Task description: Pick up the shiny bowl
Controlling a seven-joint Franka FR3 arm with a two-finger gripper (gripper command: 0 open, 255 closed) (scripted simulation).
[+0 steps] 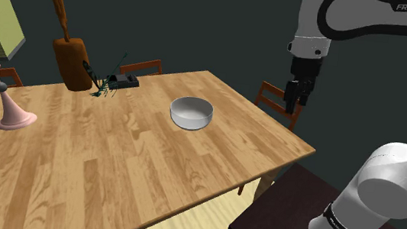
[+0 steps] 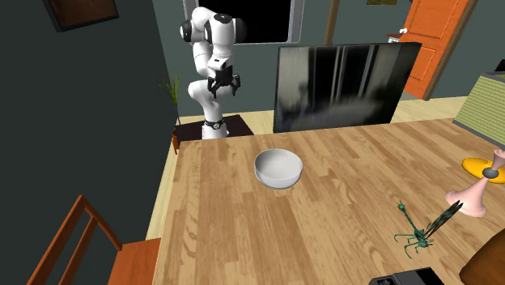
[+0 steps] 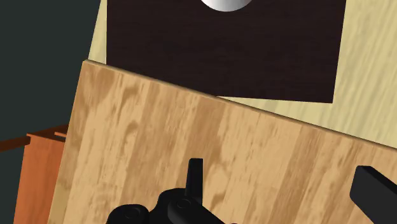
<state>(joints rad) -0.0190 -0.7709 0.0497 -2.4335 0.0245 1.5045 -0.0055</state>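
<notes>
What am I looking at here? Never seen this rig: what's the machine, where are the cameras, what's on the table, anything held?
It is a simulated white robot arm with a black two-finger hand, mounted on a dark box stand beside a wooden table. The shoulder view looks down from beside the stand; the second exterior view faces the arm across the table; the wrist view looks along the hand at the table's corner. On the table: a pale grey round bowl, a pink-footed lamp, a brown carved wooden piece and a green dragonfly figure. The hand is open, in the air near the table's edge, holding nothing.
</notes>
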